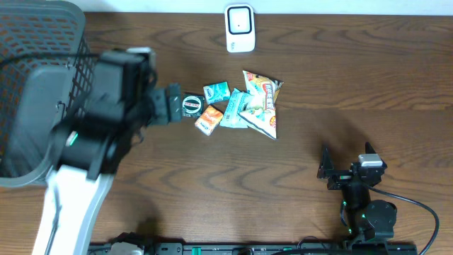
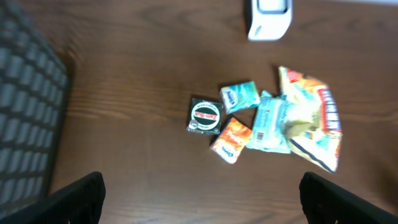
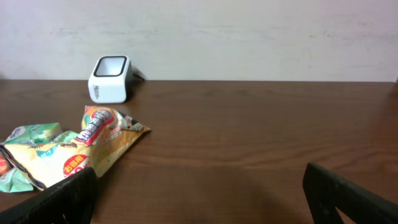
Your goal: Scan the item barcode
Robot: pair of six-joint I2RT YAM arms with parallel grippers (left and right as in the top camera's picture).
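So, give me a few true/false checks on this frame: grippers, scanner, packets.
1. The left gripper holds a packet. False: it is open and empty.
2. The white barcode scanner stands beyond the snack packets, near the far edge of the table. True.
3. The black packet lies in the basket. False: it lies on the table beside the orange packet, outside the basket.
4. The right gripper is open and empty. True.

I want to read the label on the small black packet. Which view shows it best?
The left wrist view: the black packet lies unobstructed with its round label facing the camera, only slightly blurred. In the overhead view it is tiny and the lettering cannot be read. The right wrist view does not show it.
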